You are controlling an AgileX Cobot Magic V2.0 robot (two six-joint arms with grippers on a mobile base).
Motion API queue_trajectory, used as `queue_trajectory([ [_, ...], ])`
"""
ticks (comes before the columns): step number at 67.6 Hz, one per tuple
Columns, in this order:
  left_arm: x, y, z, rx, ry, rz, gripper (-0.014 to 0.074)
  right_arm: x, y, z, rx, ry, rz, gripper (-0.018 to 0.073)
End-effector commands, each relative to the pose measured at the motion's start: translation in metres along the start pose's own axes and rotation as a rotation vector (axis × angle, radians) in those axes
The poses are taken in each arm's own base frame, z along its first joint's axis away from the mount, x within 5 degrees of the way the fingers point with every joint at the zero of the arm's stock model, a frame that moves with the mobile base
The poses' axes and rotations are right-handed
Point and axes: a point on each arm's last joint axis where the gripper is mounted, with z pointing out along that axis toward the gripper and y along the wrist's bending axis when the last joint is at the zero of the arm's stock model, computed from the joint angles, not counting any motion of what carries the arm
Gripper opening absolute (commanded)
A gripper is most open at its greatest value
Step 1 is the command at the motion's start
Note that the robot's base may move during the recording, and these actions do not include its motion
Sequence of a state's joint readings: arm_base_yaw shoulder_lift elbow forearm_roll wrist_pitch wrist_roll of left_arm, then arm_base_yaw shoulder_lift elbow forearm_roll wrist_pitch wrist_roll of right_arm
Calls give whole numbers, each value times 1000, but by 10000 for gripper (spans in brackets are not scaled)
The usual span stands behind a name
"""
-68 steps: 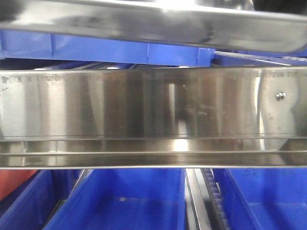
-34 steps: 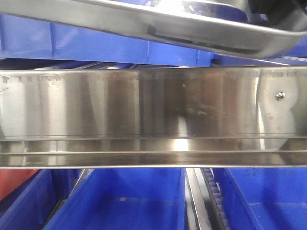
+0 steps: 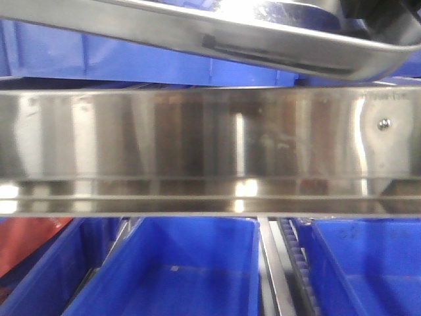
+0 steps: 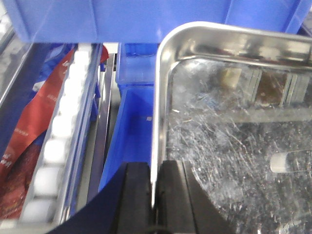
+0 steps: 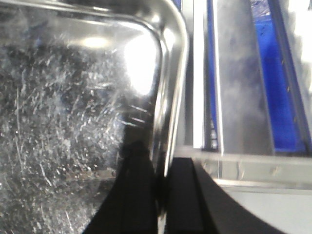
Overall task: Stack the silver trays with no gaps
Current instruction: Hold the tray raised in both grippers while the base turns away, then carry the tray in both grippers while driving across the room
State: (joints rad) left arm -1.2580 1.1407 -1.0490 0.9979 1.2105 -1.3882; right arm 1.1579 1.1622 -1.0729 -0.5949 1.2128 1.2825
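One silver tray hangs tilted across the top of the front view, its right end lower, above the steel rail. In the left wrist view my left gripper is shut on the left rim of the tray, one finger outside and one inside. In the right wrist view my right gripper is shut on the right rim of the tray the same way. The tray's scratched floor is bare. No second silver tray is in view.
A long flat steel rail with a screw spans the front view, with blue bins below. A blue bin lies under the tray's left edge, next to a white roller track and red packaging. A steel rail runs right of the tray.
The tray has tilted, left side up and right end down, and its right corner has come into the front view. The rail now sits slightly higher in that view.
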Motion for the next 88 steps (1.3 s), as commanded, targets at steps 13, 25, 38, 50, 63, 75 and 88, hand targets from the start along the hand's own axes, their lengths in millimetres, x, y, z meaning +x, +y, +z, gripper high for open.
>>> queue_trajectory([
  [13, -5, -5, -3, 55, -52, 14, -16, -3, 5, -4, -63, -31, -22, -15],
  [25, -5, -5, -3, 55, -52, 14, -16, -3, 5, -4, -65, -32, -22, -15],
  [38, -5, -5, -3, 55, -52, 14, -16, -4, 8, -4, -95, -41, -22, -15],
  [50, -5, -5, -3, 55, -52, 14, -16, -5, 12, -5, -137, -54, -22, -15],
  [63, -5, -5, -3, 55, -52, 14, -16, -5, 13, -5, -156, -60, -22, -15],
  [75, -5, -5, -3, 55, -52, 14, -16, -5, 13, -5, -156, -60, -22, -15],
  [88, -5, -5, -3, 55, -52, 14, -16, -5, 13, -5, -156, -60, -22, -15],
])
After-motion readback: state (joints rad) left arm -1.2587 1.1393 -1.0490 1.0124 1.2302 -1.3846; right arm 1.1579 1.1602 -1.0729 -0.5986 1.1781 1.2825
